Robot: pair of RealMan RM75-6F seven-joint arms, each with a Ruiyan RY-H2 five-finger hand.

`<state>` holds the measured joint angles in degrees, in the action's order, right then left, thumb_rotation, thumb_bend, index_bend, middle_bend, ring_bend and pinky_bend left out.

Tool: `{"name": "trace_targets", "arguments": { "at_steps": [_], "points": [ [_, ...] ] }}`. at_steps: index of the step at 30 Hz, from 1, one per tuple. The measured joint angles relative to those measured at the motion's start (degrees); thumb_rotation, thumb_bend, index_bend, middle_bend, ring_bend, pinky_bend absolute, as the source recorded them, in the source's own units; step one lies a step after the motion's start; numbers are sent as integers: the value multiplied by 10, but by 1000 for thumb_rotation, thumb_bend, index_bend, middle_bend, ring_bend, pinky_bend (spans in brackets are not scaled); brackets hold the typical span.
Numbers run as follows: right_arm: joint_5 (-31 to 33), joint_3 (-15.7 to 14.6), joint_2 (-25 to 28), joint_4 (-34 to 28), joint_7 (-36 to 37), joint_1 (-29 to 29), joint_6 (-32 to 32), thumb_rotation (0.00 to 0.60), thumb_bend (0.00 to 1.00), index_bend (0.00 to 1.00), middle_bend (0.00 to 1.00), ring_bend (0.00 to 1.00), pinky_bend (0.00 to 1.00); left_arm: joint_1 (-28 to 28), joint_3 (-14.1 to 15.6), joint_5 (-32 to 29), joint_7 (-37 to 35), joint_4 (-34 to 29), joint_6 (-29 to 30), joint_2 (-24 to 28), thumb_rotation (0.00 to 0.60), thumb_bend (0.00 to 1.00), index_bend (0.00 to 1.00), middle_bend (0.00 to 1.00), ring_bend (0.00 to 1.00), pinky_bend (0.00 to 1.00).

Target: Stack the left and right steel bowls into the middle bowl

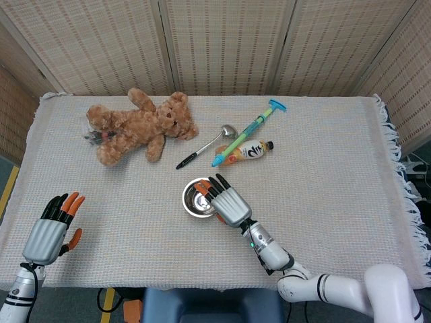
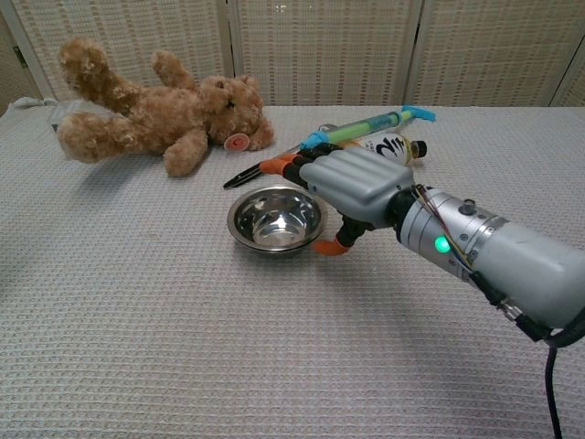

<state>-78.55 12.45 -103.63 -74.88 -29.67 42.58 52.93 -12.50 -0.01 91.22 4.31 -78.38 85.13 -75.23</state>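
Note:
Steel bowls (image 1: 197,199) sit nested together at the middle of the table, seen in the chest view as one stack with a doubled rim (image 2: 274,219). My right hand (image 1: 227,204) lies over the stack's right edge with its fingers stretched out above the rim. In the chest view the right hand (image 2: 352,187) has its thumb curved beside the bowl's near right side, and nothing is gripped. My left hand (image 1: 47,229) hovers at the table's near left corner, fingers apart and empty. No other steel bowl shows on the table.
A teddy bear (image 1: 138,124) lies at the back left. Behind the bowls lie a ladle with a black handle (image 2: 245,176), a blue-green toy syringe (image 1: 249,131) and a small orange bottle (image 1: 246,151). A woven cloth (image 1: 350,202) covers the table.

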Motion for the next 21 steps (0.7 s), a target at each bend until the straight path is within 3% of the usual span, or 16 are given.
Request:
{"name": "trace_targets", "arguments": {
  "at_steps": [5, 10, 16, 21],
  "points": [
    [12, -19, 79, -84, -20, -38, 37, 600, 123, 0, 0, 0, 0, 4, 1, 5, 13, -6, 7, 2, 600, 442, 0, 0, 0, 86],
    [-11, -57, 151, -128, -26, -119, 160, 600, 123, 0, 0, 0, 0, 13, -1, 1, 25, -14, 15, 8, 600, 438, 0, 0, 0, 86],
    [-36, -106, 209, -118, 25, -262, 347, 600, 123, 0, 0, 0, 0, 15, -6, -14, 55, -22, 6, 7, 600, 444, 0, 0, 0, 86],
    [-43, -127, 250, -97, 124, -318, 391, 600, 123, 0, 0, 0, 0, 13, -11, -22, 77, -24, -3, -2, 600, 447, 0, 0, 0, 87]
  ]
}}
